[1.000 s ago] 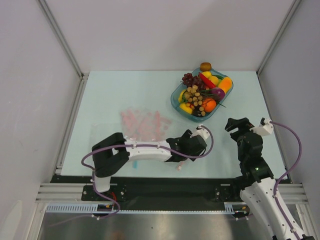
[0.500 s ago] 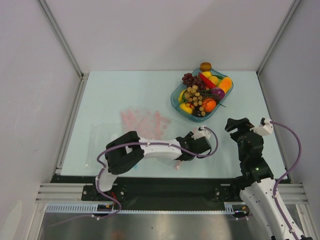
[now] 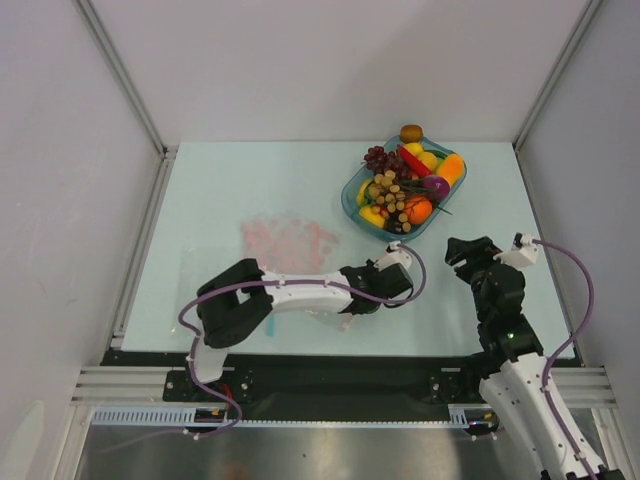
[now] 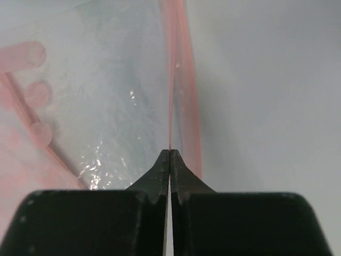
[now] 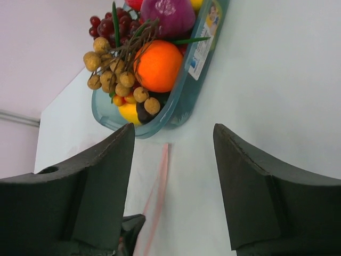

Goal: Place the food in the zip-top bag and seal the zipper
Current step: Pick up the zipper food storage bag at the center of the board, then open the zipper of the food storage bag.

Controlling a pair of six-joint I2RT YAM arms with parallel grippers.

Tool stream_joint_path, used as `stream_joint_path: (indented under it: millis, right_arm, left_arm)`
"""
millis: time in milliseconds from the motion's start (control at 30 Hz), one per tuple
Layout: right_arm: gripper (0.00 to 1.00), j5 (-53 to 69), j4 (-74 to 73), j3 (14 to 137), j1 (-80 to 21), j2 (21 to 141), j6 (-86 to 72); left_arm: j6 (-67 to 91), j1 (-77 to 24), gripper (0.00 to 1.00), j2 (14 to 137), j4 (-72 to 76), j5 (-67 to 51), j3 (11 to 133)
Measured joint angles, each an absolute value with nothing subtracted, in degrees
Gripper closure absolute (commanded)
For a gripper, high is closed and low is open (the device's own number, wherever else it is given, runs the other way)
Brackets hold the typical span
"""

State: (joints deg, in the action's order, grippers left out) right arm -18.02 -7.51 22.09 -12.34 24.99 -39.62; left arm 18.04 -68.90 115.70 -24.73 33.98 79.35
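The left gripper (image 4: 169,158) has its fingers pressed together on the pink zipper (image 4: 179,80), pinching the strip at the edge of the bag (image 4: 101,106). The bag lies flat on the counter (image 3: 250,185), in front of the left arm and close to the tray (image 5: 184,104) just beyond it to the right.

The bag is thin, clear film, light and floppy, and crinkled enough to catch the light. It has no stiffness of its own, so a lift at one point will likely drag the rest along limply, and the mouth will not stay open unless one lip is held. The zipper strip is the only firmer part, so it looks like the best place to hold: thick enough to bite on, and a pull there spreads along the mouth. The film is probably slippery between hard fingers, so the pinch may slide off under a sharp tug.

The right gripper (image 5: 173,130) hangs with its fingers spread and nothing between them, just short of the tray. All the food sits piled there: an orange (image 5: 158,65), a tan grape bunch (image 5: 114,72), a lemon (image 5: 129,113) and a purple piece (image 5: 168,13). These look like hard, glossy, light toys, unlikely to bruise but apt to squirt out of a grip. Round pieces should be taken across the middle. The grape bunch is lumpy and probably easier to hold by its cluster than by its thin stem.
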Motion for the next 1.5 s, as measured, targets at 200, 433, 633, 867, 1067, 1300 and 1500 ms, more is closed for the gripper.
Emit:
stream_joint_path:
  millis: [200,433,633,867,1067,1300,1500]
  right_arm:
    - [0.52,-5.2,2.6,18.8,-12.3,34.1,-38.9]
    - [0.46,5.9,15.0,18.4,-20.9,50.4,-38.3]
    - [0.37,7.4,19.0,20.9,-31.8,56.8,-34.6]
    - [0.38,7.3,22.6,22.3,-36.0,57.2,-31.8]
    - [0.41,6.5,22.6,23.3,-36.4,60.0,-31.3]
    - [0.81,6.2,22.1,24.3,-36.9,62.5,-30.8]
    - [1.0,5.4,21.6,25.0,-37.1,62.3,-30.4]
  left_arm:
    - [18.6,-64.6,1.0,102.1,-21.3,29.6,69.8]
    - [19.2,-60.2,1.0,87.8,-14.0,26.5,60.7]
    - [19.4,-60.2,1.0,81.3,-9.4,25.2,55.3]
    - [19.4,-60.2,1.0,80.9,-7.6,22.9,54.7]
    - [19.4,-60.2,1.0,80.9,-6.0,20.0,54.4]
    - [18.7,-60.2,1.0,80.9,-4.7,16.7,53.7]
    - [18.4,-60.2,1.0,80.9,-4.7,18.2,53.7]
